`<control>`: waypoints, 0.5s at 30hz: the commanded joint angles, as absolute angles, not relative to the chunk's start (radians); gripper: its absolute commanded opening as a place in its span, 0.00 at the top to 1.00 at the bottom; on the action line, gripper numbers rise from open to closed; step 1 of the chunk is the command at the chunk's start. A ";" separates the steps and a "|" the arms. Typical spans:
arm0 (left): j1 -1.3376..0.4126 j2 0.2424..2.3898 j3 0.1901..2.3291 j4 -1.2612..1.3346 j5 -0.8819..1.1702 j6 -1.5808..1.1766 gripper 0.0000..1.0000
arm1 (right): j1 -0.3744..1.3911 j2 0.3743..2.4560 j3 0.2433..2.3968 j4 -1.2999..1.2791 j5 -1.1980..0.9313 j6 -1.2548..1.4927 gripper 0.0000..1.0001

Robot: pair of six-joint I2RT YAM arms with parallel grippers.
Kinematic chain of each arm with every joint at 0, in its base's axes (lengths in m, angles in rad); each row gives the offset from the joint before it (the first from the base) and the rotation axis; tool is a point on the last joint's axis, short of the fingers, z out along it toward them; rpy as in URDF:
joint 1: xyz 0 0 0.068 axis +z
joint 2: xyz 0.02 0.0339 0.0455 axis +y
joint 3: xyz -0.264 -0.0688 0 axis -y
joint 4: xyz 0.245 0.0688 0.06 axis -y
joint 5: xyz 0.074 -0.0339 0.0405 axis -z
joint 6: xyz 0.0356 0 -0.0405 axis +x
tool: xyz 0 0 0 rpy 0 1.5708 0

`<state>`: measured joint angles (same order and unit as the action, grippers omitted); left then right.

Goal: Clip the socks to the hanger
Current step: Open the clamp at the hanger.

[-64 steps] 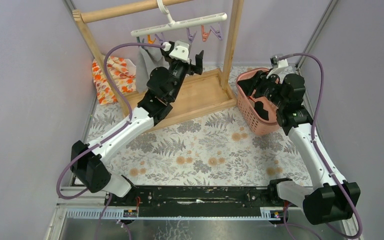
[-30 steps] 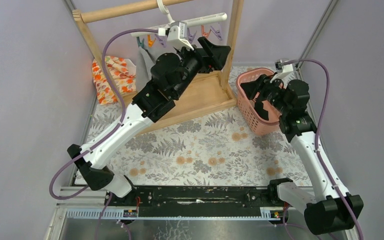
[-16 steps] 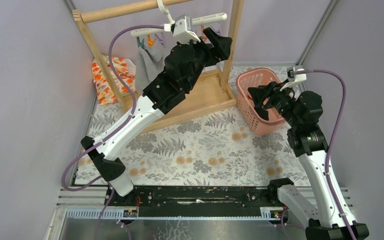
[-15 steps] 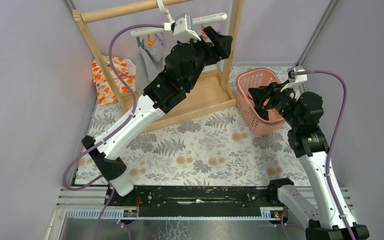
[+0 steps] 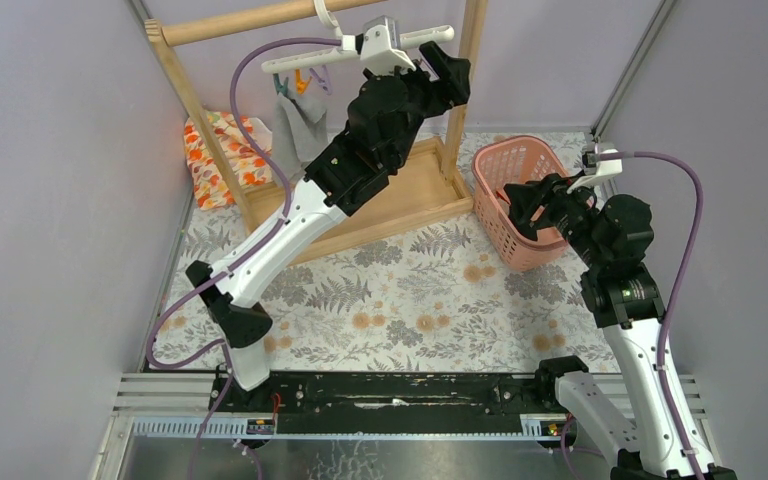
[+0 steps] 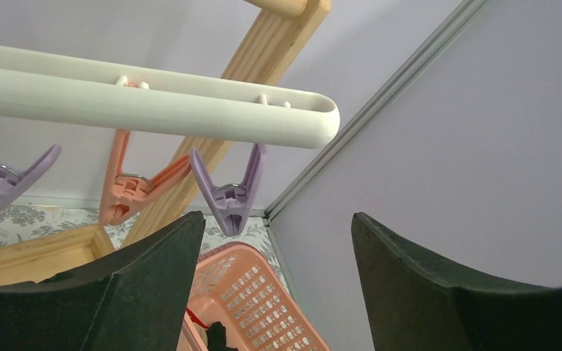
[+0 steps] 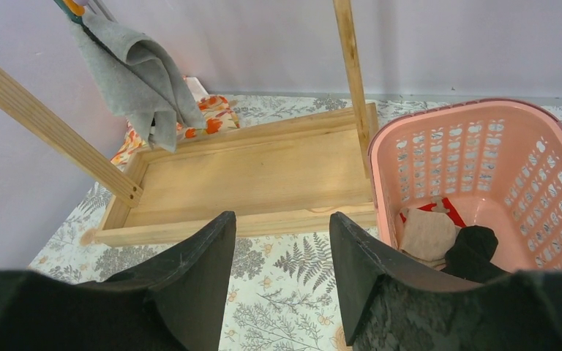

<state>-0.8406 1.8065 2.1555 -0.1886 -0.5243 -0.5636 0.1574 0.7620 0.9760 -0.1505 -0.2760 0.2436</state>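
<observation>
The white hanger hangs by its hook from the wooden rail, with pastel clips under its bar. In the left wrist view its right end is just above my open, empty left gripper. A purple clip and an orange clip dangle just beyond the left finger. The socks lie in the pink basket: a beige one with a red end and a black one. My right gripper is open and empty, raised at the basket's near-left side.
A grey cloth hangs clipped at the hanger's left end. The wooden frame has a right post close to my left gripper and a base tray. A flower-patterned cloth lies at the left wall.
My left arm has climbed and moved right to the hanger's right end, its jaws narrowing a little. My right arm has pulled up and back from inside the basket, still empty.
</observation>
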 commanded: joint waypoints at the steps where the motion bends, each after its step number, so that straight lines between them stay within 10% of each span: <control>1: -0.836 1.778 2.156 -0.173 -0.578 -0.523 0.19 | 0.164 0.754 0.983 -0.127 -0.255 0.230 0.42; 15: -0.775 1.833 2.190 -0.150 -0.557 -0.525 0.20 | 0.163 0.750 0.955 -0.128 -0.247 0.230 0.43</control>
